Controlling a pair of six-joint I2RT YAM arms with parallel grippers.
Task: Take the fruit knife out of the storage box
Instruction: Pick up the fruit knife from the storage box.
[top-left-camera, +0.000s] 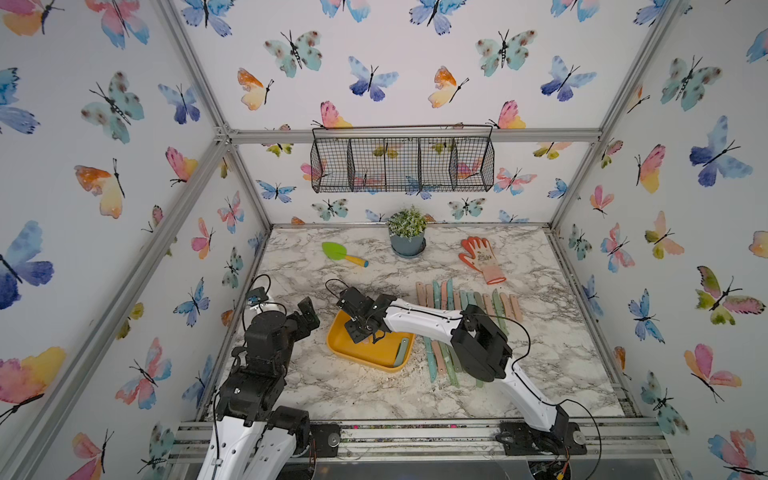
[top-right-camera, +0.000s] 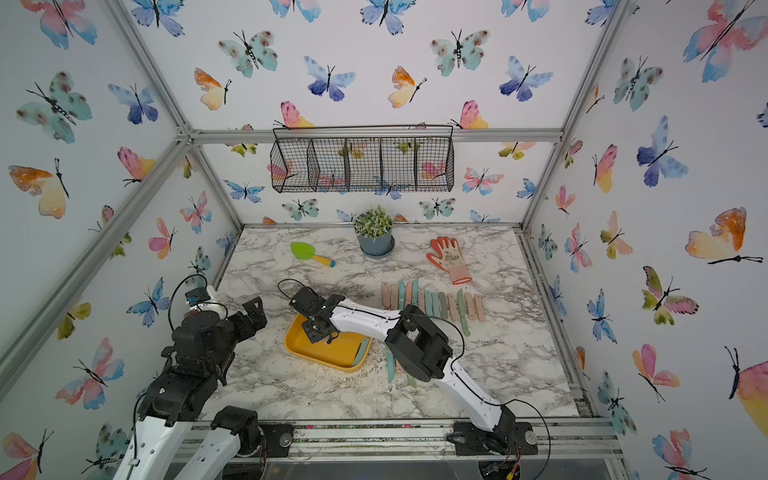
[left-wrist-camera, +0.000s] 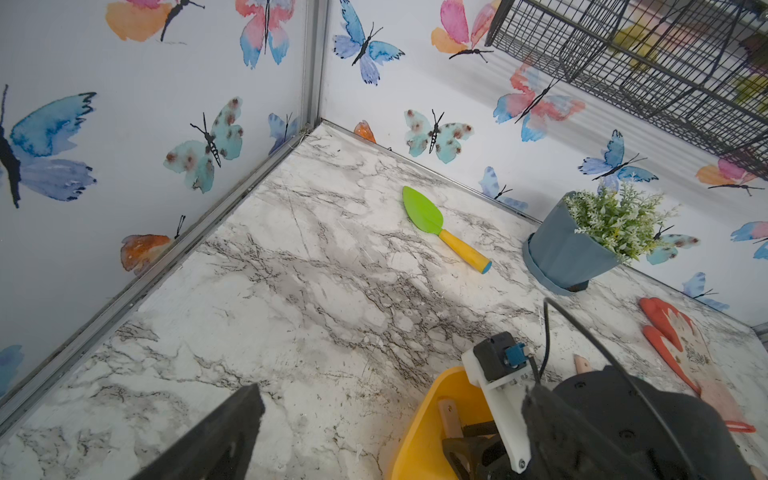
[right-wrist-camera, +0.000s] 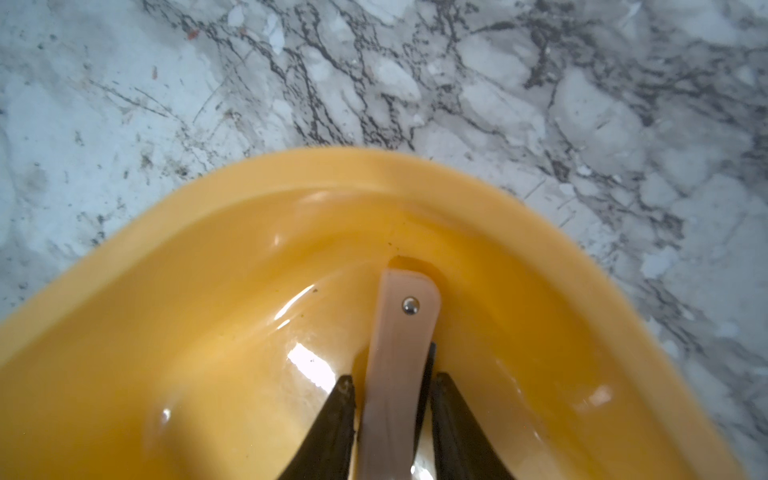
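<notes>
Your right gripper (right-wrist-camera: 393, 377) straddled the fruit knife (right-wrist-camera: 405, 324), which lay in the storage box (right-wrist-camera: 291, 166) near a corner; couldn't tell whether the jaws were clamped. Risk: a loose pinch slips, or the knife end snags the wall, dragging the box.

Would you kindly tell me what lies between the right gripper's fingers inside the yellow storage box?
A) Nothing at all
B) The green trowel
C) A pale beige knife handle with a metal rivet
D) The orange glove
C: in the right wrist view, the fingers of the right gripper stand on either side of the pale beige, riveted handle of the fruit knife, inside the storage box.
</notes>
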